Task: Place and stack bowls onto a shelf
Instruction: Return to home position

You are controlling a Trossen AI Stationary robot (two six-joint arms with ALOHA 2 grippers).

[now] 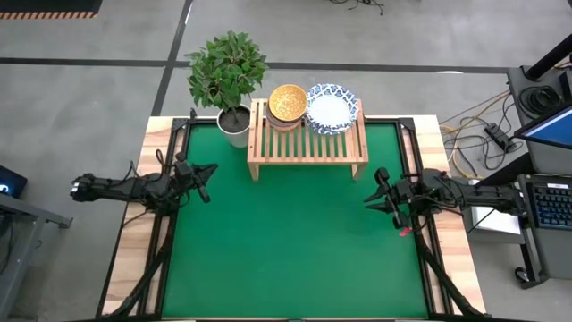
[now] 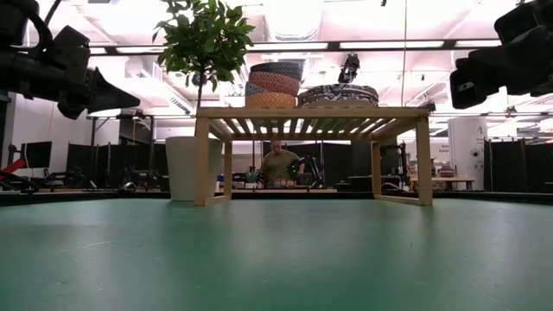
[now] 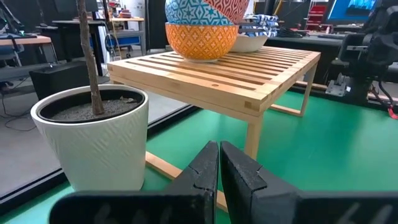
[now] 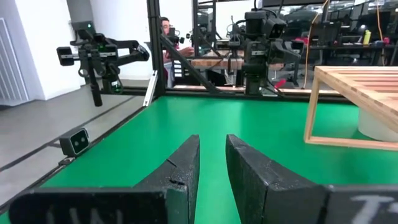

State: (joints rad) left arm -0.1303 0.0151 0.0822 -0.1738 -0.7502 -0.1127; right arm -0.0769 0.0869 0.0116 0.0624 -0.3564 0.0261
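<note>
**Operator:** Where does the shelf stand?

**Spotter:** Your shelf (image 1: 307, 143), light wood with a slatted top and short legs, stands upright at the far middle of the mat (image 1: 295, 241).

**Operator:** And the bowls?

**Spotter:** You have two stacks on it, touching side by side toward the rear edge. The small bowls (image 1: 288, 104) nest left of centre. Orange is lowest, red and light blue come between, and grey-blue stripes are on top in the low view. The white bowls (image 1: 332, 107), blue-patterned at the rim, sit stacked right of centre, lower and wider than the small stack. You can't count them from these views.
</note>
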